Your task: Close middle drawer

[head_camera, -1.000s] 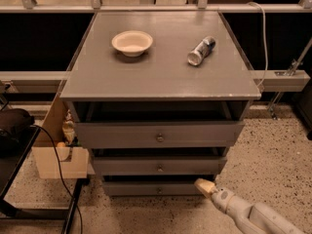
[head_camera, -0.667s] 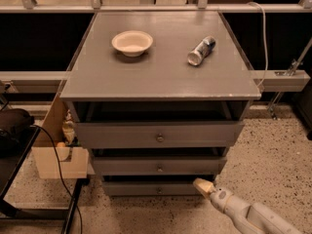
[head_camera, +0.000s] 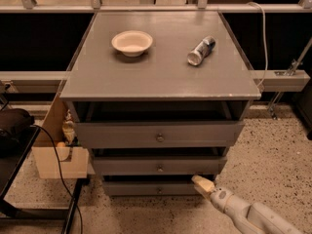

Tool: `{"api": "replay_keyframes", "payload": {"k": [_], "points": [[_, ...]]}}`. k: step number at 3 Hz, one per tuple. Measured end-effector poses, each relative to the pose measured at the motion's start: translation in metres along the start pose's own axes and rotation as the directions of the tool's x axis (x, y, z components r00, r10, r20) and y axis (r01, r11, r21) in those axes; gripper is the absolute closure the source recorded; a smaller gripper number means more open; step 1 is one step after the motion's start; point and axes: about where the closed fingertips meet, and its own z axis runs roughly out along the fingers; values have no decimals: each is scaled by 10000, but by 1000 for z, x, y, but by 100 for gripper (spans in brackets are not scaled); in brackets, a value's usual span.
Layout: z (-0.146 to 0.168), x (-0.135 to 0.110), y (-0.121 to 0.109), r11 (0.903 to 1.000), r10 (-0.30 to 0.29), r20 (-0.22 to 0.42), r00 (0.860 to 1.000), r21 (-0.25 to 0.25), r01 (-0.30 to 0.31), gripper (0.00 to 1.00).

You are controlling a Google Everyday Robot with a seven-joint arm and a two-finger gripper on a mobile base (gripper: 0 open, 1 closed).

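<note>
The grey cabinet [head_camera: 161, 77] has three drawers stacked in its front. The middle drawer [head_camera: 126, 165] is a wide, low grey panel with a small round knob [head_camera: 160, 168]. It stands a little out from the cabinet, with a dark gap above it. My gripper [head_camera: 202, 183], cream-tipped on a pale arm [head_camera: 243, 213], comes in from the lower right. Its tip is just below the middle drawer's right end, in front of the bottom drawer [head_camera: 141, 189].
The top drawer [head_camera: 122, 134] also stands out, with a dark opening above it. A cream bowl [head_camera: 131, 42] and a lying can [head_camera: 201, 50] are on the cabinet top. A cardboard box [head_camera: 53, 160], a black cable [head_camera: 61, 179] and a dark stand [head_camera: 14, 130] are at the left.
My gripper has moved slightly up and to the left, closer to the right end of the middle drawer. The drawers have not moved.
</note>
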Motion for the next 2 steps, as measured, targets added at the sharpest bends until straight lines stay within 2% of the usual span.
{"api": "replay_keyframes", "payload": {"k": [1,2], "points": [[0,0,0,10000,0,-1,10000,0,0,0],[0,0,0,10000,0,-1,10000,0,0,0]]}}
